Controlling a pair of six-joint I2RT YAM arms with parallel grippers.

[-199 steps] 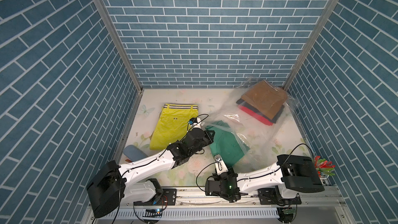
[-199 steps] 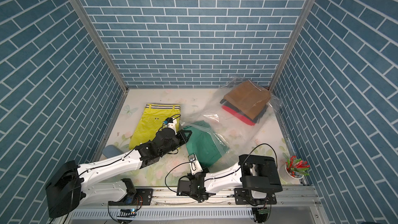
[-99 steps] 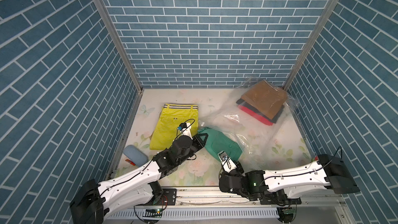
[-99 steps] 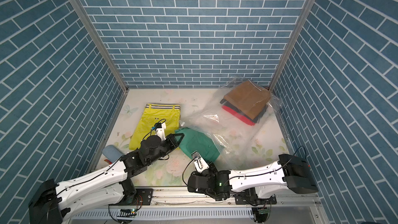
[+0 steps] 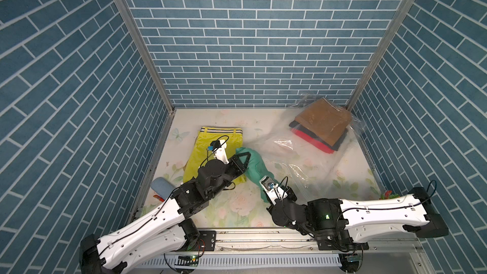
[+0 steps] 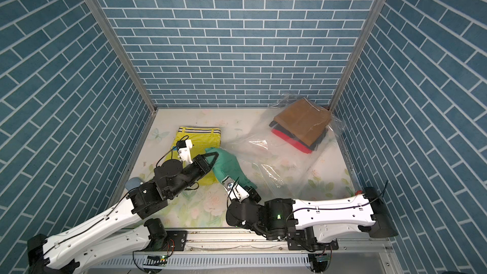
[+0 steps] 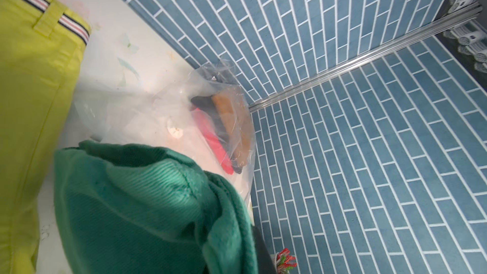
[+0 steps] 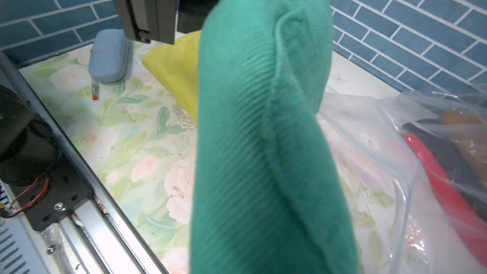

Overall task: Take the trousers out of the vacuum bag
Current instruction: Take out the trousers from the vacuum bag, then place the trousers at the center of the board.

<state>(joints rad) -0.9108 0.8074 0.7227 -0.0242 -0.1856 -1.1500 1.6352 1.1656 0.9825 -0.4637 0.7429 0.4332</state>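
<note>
The green trousers [image 5: 254,167] [image 6: 229,166] hang stretched between my two grippers, above the table and outside the vacuum bag [image 5: 303,159] [image 6: 279,159]. My left gripper [image 5: 242,159] [image 6: 210,160] is shut on their far end, and its black jaws stay in plain sight. My right gripper [image 5: 272,193] [image 6: 243,187] is shut on their near end, where the cloth [image 8: 263,154] fills the view. Mustard-brown trousers [image 5: 324,119], black and red ones [image 5: 311,141] lie stacked inside the bag at the back right. Lime-yellow trousers [image 5: 210,148] lie flat on the table.
A grey-blue oval case [image 5: 162,187] [image 8: 109,56] lies by the left wall, with a red-tipped pen [image 8: 95,90] beside it. A cup of coloured clips [image 5: 388,195] stands at the front right. Brick-patterned walls enclose the flowered table [image 5: 237,206] on three sides.
Both arms have drawn the green trousers leftward and frontward, out of the bag's mouth and up off the table. The right arm's elbow has swung out to the right.
</note>
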